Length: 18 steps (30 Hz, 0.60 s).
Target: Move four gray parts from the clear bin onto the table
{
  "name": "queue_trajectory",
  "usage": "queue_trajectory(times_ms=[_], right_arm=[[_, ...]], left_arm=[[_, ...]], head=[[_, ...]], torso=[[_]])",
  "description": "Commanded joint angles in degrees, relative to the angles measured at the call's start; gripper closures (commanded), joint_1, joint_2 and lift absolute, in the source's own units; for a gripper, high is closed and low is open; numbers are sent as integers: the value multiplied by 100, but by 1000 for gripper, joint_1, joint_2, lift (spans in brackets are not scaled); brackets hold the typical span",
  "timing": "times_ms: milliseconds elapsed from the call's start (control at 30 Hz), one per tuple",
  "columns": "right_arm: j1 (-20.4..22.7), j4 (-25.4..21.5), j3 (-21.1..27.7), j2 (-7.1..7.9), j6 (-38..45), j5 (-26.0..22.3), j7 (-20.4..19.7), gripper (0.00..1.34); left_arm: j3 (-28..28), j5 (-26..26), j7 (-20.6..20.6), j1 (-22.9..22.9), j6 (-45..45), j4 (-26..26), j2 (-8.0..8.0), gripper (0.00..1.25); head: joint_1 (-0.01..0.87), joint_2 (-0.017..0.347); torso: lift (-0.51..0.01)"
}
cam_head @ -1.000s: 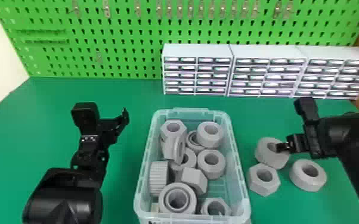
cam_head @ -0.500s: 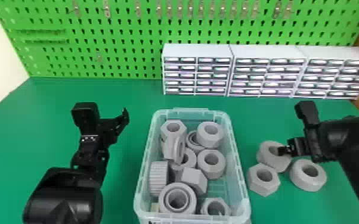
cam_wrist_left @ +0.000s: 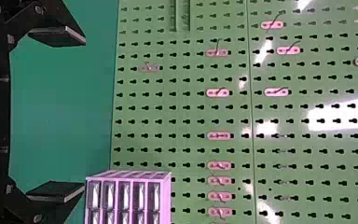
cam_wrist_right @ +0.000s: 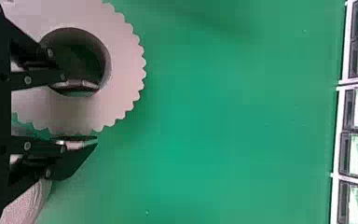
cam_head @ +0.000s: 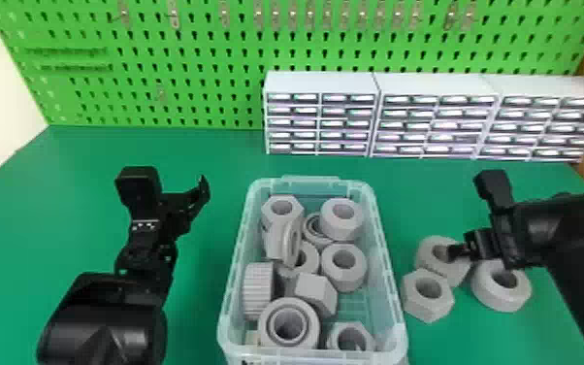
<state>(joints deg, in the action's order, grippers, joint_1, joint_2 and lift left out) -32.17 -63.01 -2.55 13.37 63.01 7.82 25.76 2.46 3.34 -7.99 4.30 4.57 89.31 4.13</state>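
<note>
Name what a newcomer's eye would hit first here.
Probably the clear bin at center, heaped with gray rings and nuts, against the bright green pegboard across the back. Next, right of the bin, the right tool at a toothed gray ring on the table, one finger at its hole, the other by its outer edge.
</note>
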Motion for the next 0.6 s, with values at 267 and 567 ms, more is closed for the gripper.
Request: queue_trajectory(times_ms=[267, 567], right_arm=[[0, 8, 9, 8, 36, 26, 43, 550], [-44, -177, -62, -1, 142, 79, 219, 550]], left_arm=[[0, 9, 0, -8, 0, -1, 0, 180], [-9, 18, 0, -34, -9, -1, 0, 180]], head=[[693, 72], [693, 72]], torso=[[-52], [-52]])
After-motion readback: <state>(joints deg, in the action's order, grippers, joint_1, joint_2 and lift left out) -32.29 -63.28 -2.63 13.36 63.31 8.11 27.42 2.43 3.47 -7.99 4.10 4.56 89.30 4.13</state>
